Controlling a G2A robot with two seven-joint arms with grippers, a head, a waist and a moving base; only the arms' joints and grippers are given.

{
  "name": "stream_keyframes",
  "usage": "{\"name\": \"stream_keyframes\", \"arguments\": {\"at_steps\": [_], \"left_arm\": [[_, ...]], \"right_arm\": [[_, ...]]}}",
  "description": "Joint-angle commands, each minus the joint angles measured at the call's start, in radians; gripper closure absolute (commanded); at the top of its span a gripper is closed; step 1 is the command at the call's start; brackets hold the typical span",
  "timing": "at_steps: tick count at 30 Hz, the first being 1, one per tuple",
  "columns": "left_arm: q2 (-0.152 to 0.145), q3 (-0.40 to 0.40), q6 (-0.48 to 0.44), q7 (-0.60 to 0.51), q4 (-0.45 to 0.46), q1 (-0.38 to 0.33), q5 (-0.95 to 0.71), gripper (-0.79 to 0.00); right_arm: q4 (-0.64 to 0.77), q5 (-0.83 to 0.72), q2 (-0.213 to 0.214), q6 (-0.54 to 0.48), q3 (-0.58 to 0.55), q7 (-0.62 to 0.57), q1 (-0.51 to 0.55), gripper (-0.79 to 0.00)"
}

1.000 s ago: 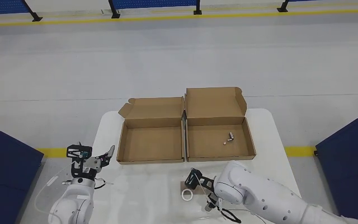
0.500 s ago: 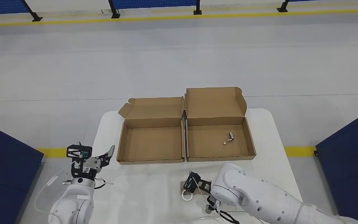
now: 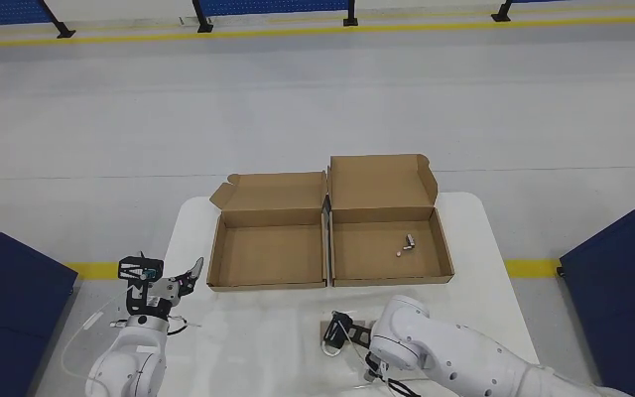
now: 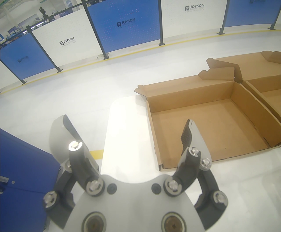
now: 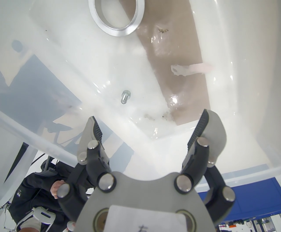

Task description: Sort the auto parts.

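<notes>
Since a second ago the right arm has come down a little toward the worktop. Its right pincer (image 3: 340, 330) now sits closer over the brown patch (image 5: 175, 66). The left arm has not shifted.

Right pincer: jaws spread wide, nothing between them, hovering just above the worktop surface. Ahead of it lie a metal ring (image 5: 116, 17) at the patch's edge, a small bolt (image 5: 125, 96) on the white surface beside the patch, and a pale pinkish piece (image 5: 191, 68) on the patch itself.

Left pincer (image 4: 127, 125): jaws also apart and empty, held near the worktop's left edge, just beside the left cardboard box (image 3: 268, 253).

The right cardboard box (image 3: 387, 263) touches the left one side by side. It holds a small metal part (image 3: 410, 239) and a smaller bit (image 3: 399, 253) near it.
</notes>
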State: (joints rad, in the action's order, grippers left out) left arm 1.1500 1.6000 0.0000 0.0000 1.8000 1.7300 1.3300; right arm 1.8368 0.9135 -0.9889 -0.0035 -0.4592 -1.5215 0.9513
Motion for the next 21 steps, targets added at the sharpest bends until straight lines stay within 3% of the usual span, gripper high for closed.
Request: {"name": "stream_keyframes", "arguments": {"at_steps": [1,2,3,4,10,21], "left_arm": [[0.0,0.0,0.0,0.0,0.0,0.0,0.0,-0.785],[0.0,0.0,0.0,0.0,0.0,0.0,0.0,-0.785],[0.0,0.0,0.0,0.0,0.0,0.0,0.0,-0.785],[0.0,0.0,0.0,0.0,0.0,0.0,0.0,-0.785],[0.0,0.0,0.0,0.0,0.0,0.0,0.0,-0.785],[0.0,0.0,0.0,0.0,0.0,0.0,0.0,-0.785]], "right_arm": [[-0.007,-0.012,-0.004,-0.008,0.0,0.001,0.001,-0.573],[-0.011,-0.019,-0.006,-0.013,-0.002,0.004,0.002,-0.523],[-0.015,-0.024,-0.007,-0.017,-0.003,0.006,0.002,-0.413],[-0.019,-0.027,-0.009,-0.022,-0.003,0.006,0.002,-0.379],[-0.037,-0.042,-0.018,-0.039,-0.001,0.001,0.004,-0.317],[-0.067,-0.088,-0.033,-0.081,-0.007,0.015,0.006,-0.286]]}}
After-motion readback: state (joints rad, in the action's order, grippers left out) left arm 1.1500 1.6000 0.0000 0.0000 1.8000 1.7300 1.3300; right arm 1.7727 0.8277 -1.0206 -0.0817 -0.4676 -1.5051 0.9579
